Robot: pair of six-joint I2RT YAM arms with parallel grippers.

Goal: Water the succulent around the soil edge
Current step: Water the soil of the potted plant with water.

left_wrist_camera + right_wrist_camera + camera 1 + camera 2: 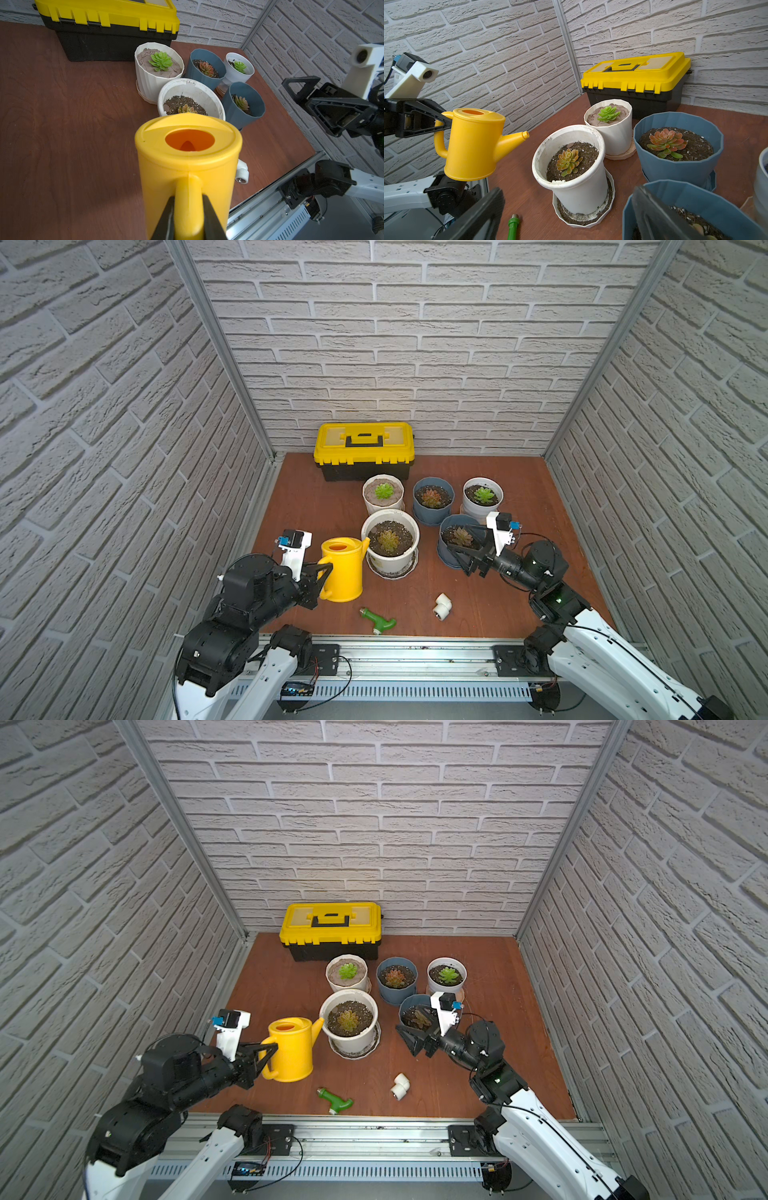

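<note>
A yellow watering can [343, 568] is held upright at the front left, and my left gripper [325, 577] is shut on its handle [188, 193]. Its spout [517, 138] points at a big white pot [370, 522] and ends just short of the rim, not touching it. In that pot's dark soil grows a yellow-green succulent [389, 540], which also shows in the wrist views [568, 161] [187, 109]. My right gripper [461, 560] hangs open beside the near blue pot [446, 556], holding nothing. One of its fingers [654, 214] is over that pot's rim.
Behind the big pot stand a ribbed white pot [383, 492], a blue pot [433, 510] and a small white pot [483, 508], each with a succulent. A yellow toolbox [363, 450] sits at the back wall. A green hose fitting [377, 619] and a white pipe elbow [443, 605] lie in front.
</note>
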